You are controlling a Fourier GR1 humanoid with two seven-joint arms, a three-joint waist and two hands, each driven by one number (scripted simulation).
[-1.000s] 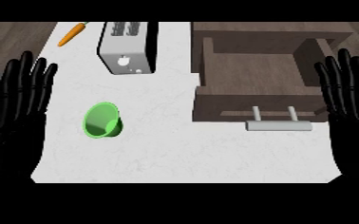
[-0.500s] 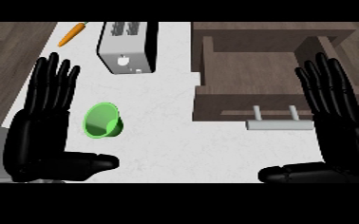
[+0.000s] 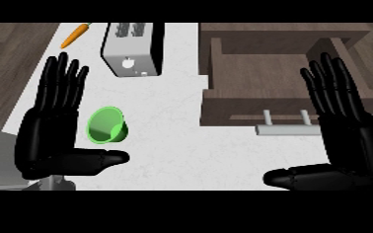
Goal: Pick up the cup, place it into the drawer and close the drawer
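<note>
The left hand (image 3: 50, 133) and right hand (image 3: 341, 138) are held flat, fingers straight, gripping nothing. The green cup (image 3: 108, 125) is seen on its side just beside the left hand; the drawer (image 3: 266, 81) stands open.

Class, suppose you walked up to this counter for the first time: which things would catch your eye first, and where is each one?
The bright green cup stands out, lying on its side on the white counter beside the left hand. Both black hands, the right hand at the right edge, are spread open with fingers straight. The open brown drawer sits at upper right, with a silver toaster and an orange carrot at upper left.
</note>
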